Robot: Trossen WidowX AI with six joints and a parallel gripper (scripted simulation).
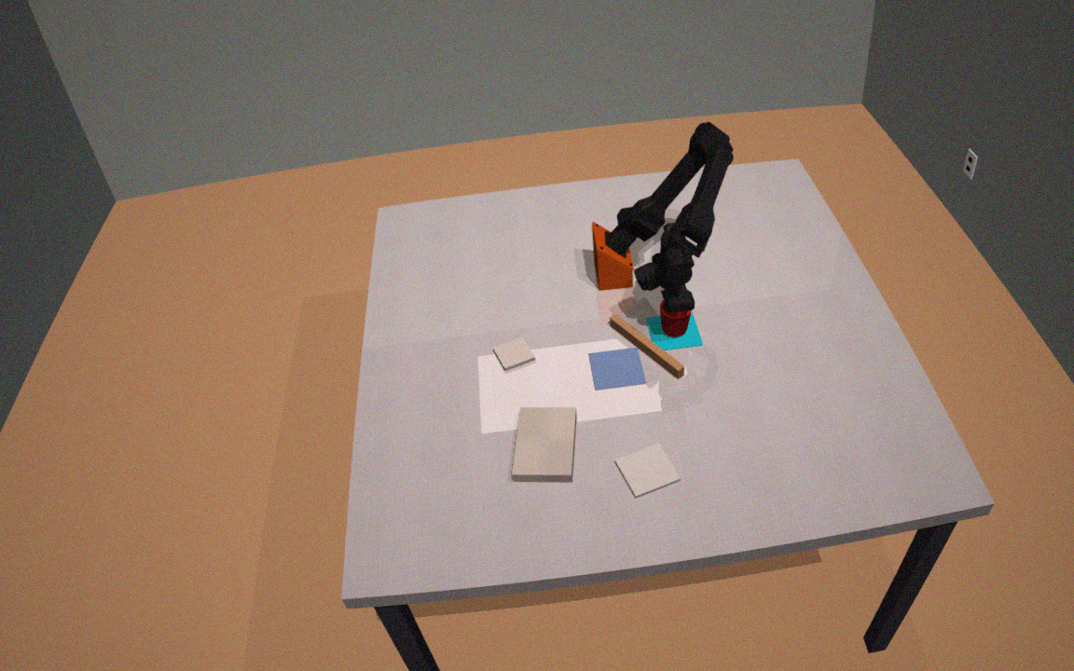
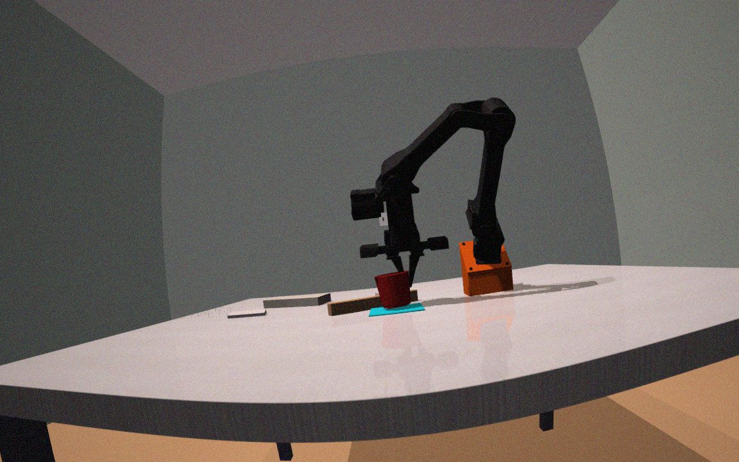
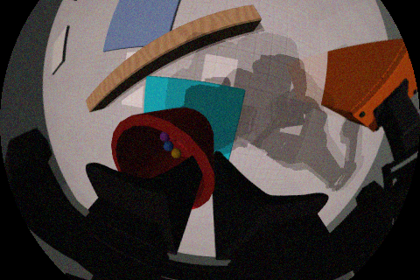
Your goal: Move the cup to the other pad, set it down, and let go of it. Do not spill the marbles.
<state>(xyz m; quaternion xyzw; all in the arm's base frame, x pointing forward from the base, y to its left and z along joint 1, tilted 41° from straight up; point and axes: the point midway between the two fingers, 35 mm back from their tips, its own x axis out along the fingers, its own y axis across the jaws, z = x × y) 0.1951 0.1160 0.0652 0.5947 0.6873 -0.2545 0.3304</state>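
Observation:
My gripper (image 1: 678, 303) (image 2: 407, 274) (image 3: 209, 154) is shut on the wall of the red cup (image 1: 674, 321) (image 2: 393, 290) (image 3: 199, 127). The cup tilts slightly, low over the cyan pad (image 1: 694, 341) (image 2: 380, 312) (image 3: 153, 96); its base is at or just above the surface, and I cannot tell whether it touches. Inside the cup, the wrist view shows a purple marble (image 3: 164, 136), a blue marble (image 3: 168, 145) and a yellow marble (image 3: 176, 153). The blue pad (image 1: 617, 368) (image 3: 144, 15) lies beyond the wooden bar, with nothing on it.
The wooden bar (image 1: 646, 346) (image 2: 355, 305) (image 3: 175, 41) lies between the two pads. The orange block (image 1: 612, 268) (image 2: 487, 282) (image 3: 363, 74) is the arm's base. A thick beige slab (image 1: 544, 444) and two thinner tiles (image 1: 647, 470) (image 1: 514, 353) lie farther off.

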